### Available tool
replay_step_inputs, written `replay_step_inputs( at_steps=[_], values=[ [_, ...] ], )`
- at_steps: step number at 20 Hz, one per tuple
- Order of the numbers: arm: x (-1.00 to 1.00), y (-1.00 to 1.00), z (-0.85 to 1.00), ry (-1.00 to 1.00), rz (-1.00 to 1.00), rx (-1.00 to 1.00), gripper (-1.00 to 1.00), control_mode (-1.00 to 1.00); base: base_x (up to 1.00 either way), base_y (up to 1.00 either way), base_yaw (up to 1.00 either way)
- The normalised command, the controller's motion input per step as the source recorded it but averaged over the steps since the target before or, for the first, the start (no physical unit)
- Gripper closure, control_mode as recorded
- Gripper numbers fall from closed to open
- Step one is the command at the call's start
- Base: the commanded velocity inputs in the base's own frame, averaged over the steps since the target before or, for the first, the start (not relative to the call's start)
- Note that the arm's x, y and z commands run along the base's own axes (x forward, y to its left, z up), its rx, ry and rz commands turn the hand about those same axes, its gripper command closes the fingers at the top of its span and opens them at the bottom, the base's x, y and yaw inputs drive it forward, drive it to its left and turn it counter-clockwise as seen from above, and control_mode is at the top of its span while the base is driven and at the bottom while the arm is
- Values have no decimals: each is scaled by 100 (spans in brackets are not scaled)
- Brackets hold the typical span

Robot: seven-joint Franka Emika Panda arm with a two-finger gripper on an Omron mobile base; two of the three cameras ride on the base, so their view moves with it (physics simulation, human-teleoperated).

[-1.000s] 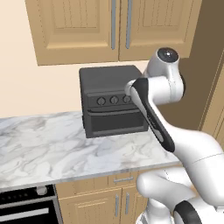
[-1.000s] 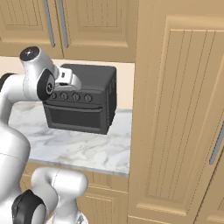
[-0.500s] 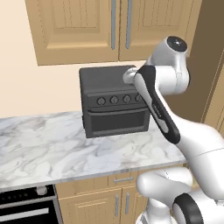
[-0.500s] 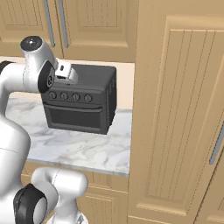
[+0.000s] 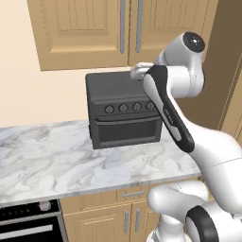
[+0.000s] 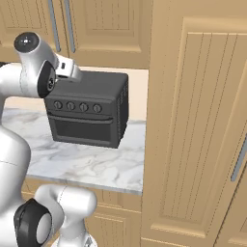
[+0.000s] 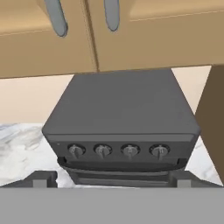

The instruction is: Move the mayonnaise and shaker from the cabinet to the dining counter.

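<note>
The cabinet (image 5: 94, 28) hangs on the wall with both panelled doors shut, and its two bar handles (image 7: 111, 15) stand side by side at the middle. The mayonnaise and the shaker are hidden behind those doors. The dining counter is out of view. My gripper (image 7: 112, 180) is open, its two dark fingertips (image 7: 41, 179) set wide apart with nothing between them. It looks over the top of a dark toaster oven (image 7: 120, 118) towards the cabinet's lower edge. In the left base view my hand (image 5: 138, 71) is raised just under the cabinet, at the oven's top.
The toaster oven (image 5: 123, 111) stands on the marble wall counter (image 5: 47, 160), against the wall under the cabinet. A tall wooden pantry unit (image 6: 198, 120) closes off the right side. A black oven front (image 5: 28, 222) sits below the counter at the left.
My arm has lifted the hand from in front of the toaster oven's knobs up to its top edge, nearer the cabinet doors. The gripper stays open.
</note>
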Motion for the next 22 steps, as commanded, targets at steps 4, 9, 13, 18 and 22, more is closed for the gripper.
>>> replay_step_inputs(
  at_steps=[4,9,13,18,22],
  values=[
    [4,3,40,-12,4,0,-100,-100,0,0,0],
    [9,2,45,-4,4,0,-100,-100,0,0,0],
    [15,1,44,-2,3,0,-100,-100,0,0,0],
    [22,0,41,0,0,-6,-100,-100,0,0,0],
    [23,0,36,-5,0,-5,-100,-100,0,0,0]
  ],
)
